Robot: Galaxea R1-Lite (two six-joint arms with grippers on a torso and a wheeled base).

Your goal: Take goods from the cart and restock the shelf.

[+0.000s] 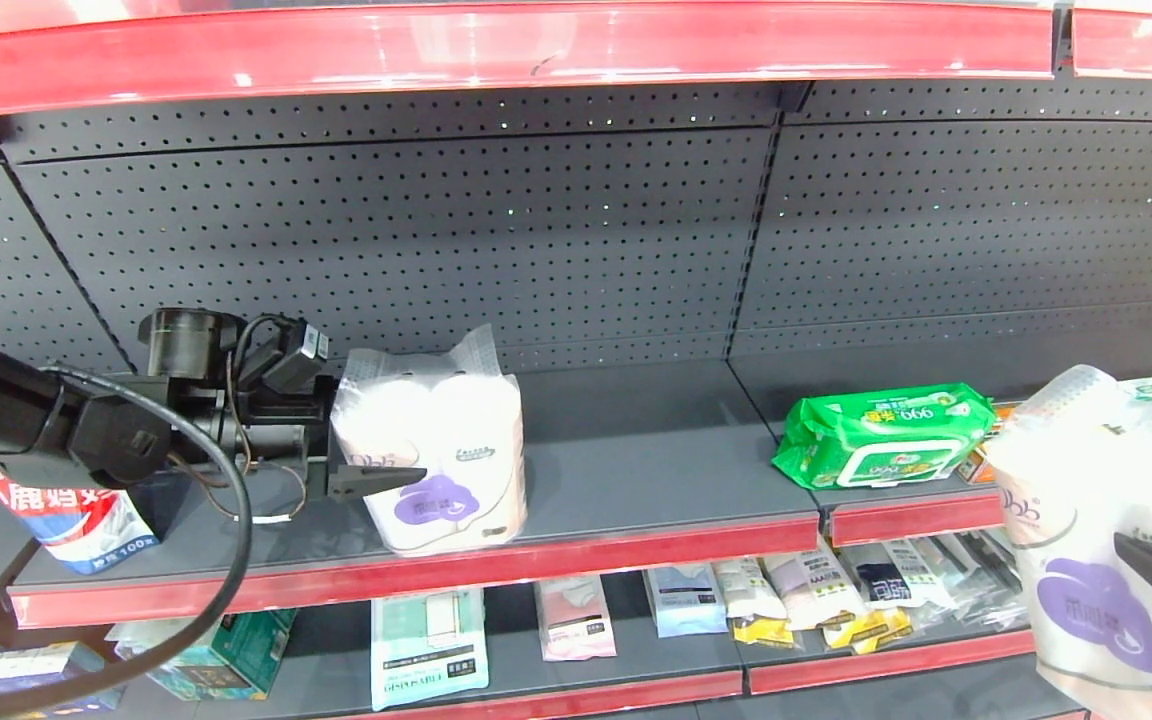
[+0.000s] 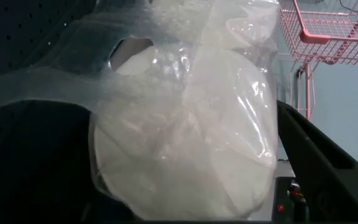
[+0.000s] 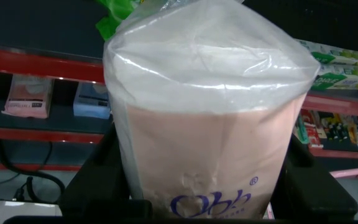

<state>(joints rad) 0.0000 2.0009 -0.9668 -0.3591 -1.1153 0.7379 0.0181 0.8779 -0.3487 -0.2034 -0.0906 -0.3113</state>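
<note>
- Light is coming down from overhead, streaking white glare along the red shelf lip (image 1: 496,45) at twelve o'clock in the head view.
- The pegboard (image 1: 436,230) is sitting evenly lit, a few of its holes glinting.
- Shelf lines are bowing toward the edges, sagging most at nine o'clock.
- The left roll pack (image 2: 185,124) is flashing highlights off its wrap, against a dark surround.
- The right roll pack (image 3: 210,68) is glaring white on its crown, its printed face falling into shade.

Roll pack (image 1: 441,450) on shelf (image 1: 636,470), wipes pack (image 1: 881,435) rightward, second roll pack (image 1: 1086,520) nearer, rightmost.
</note>
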